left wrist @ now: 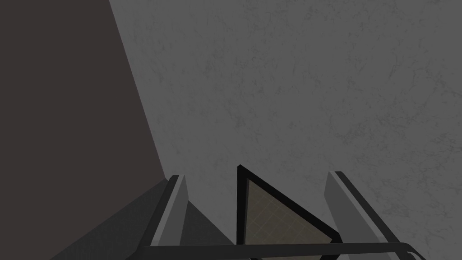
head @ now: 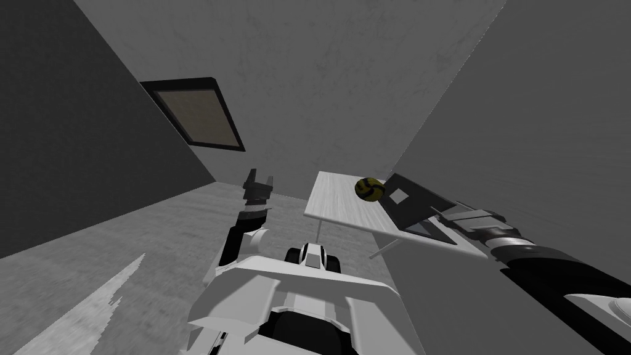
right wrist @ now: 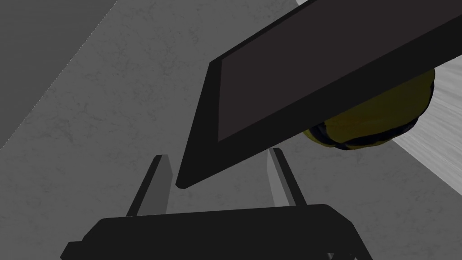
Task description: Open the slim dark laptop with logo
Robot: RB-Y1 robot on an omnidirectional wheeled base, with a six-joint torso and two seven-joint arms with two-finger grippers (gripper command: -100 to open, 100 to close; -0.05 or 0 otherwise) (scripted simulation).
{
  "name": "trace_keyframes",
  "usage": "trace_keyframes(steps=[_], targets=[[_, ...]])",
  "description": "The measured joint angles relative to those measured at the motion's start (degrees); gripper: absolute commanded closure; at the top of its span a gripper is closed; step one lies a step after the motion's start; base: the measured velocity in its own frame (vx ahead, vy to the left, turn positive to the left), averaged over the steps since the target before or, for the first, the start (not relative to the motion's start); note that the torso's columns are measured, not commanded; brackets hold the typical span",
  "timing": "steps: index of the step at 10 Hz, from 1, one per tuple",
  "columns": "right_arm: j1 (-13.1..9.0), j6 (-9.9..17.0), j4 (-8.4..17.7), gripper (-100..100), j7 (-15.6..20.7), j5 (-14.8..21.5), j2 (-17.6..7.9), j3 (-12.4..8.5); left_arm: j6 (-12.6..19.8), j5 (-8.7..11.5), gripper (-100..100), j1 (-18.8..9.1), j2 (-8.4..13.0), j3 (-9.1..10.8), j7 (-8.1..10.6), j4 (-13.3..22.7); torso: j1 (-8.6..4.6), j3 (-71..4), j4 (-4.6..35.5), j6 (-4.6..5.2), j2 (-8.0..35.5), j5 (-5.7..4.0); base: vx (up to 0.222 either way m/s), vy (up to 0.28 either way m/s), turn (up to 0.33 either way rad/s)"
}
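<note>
you're bracketing a free lid corner of the laptop point(head: 414, 207) with the right gripper point(right wrist: 219, 155), fingers spread, as it's sitting half-open on the white table point(head: 336, 204) beside the ball point(head: 368, 188); it's likely handling light, stiff and slick, so be lifting at that corner.

The pale, wood-grained rectangular table point(head: 336, 206) stands right of centre, by the right wall. On its near right part lies the slim dark laptop point(head: 411, 203), lid partly raised. The round yellow-and-black ball point(head: 369, 188) sits on the table just behind the lid. The lid's corner lies between the fingers of the right gripper point(right wrist: 219, 158), perhaps touching one. The left gripper point(head: 258, 180) is well left of the table.
</note>
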Motion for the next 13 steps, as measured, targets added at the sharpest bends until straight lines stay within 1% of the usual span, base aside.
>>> trace_keyframes(steps=[1,2,3,4,5,6,9,10,11,12,13], targets=[[-0.63,-0.71,0.87,100,-0.95,-1.18,0.08,0.05,0.00,0.00,0,0.00,0.00,0.00,0.00,0.00,0.06,0.02,0.00,-0.02,0.00,0.01,-0.009,-0.032,0.006],[-0.83,-0.79,0.96,100,-1.23,-1.37,0.06,-0.13,0.00,0.00,0,0.00,0.00,0.00,0.00,0.00,0.35,0.00,-0.02,-0.10,-0.02,0.11,-0.022,-0.064,0.051],[-1.46,-0.86,1.63,100,-1.90,-2.46,0.38,0.26,0.00,0.00,0,0.00,0.00,0.00,0.00,0.00,0.33,-0.02,-0.04,-0.21,-0.05,0.10,-0.041,-0.092,0.077],[-2.09,-1.64,2.56,100,-2.63,-3.63,1.23,0.32,0.00,0.00,0,0.00,0.00,0.00,0.00,0.00,0.23,0.00,-0.05,-0.17,-0.03,0.01,-0.048,-0.088,0.045],[-2.73,-1.94,3.63,100,-3.63,-4.89,0.99,0.88,0.00,0.00,0,0.00,0.00,0.00,0.00,0.00,0.21,-0.01,-0.06,-0.19,-0.04,0.01,-0.064,-0.111,0.076],[-3.84,-2.70,4.89,100,-4.49,-6.33,2.00,1.38,0.00,0.00,0,-0.01,0.00,0.00,0.00,0.00,0.09,0.05,-0.13,-0.10,-0.01,-0.18,-0.050,-0.116,0.062],[-5.76,-3.70,7.53,100,-7.02,-9.85,3.33,3.09,0.00,0.00,0,0.00,0.00,0.00,0.00,0.00,0.25,-0.05,-0.28,-0.21,-0.22,-0.24,-0.030,-0.073,0.025],[-7.01,-3.94,8.80,100,-7.65,-10.77,3.73,4.13,0.00,0.00,0,0.00,0.00,0.00,0.00,0.00,0.25,-0.11,-0.33,-0.33,-0.32,-0.24,-0.021,-0.033,-0.005],[-7.20,-3.94,8.97,100,-7.84,-10.92,3.76,4.13,0.00,0.00,0,0.00,0.00,0.00,0.00,0.00,0.45,-0.20,-0.20,-0.32,-0.35,0.04,-0.033,-0.058,0.038],[-8.10,-4.52,10.08,100,-8.13,-11.82,4.83,4.41,0.00,0.00,0,0.00,0.00,0.00,0.00,0.00,0.42,-0.17,-0.15,-0.38,-0.30,0.07,-0.060,-0.092,0.073],[-8.34,-4.49,10.59,100,-8.94,-13.01,5.35,4.91,0.00,0.00,0,0.00,0.00,0.00,0.00,0.00,0.40,-0.11,-0.12,-0.43,-0.19,0.05,-0.048,-0.092,0.067]])
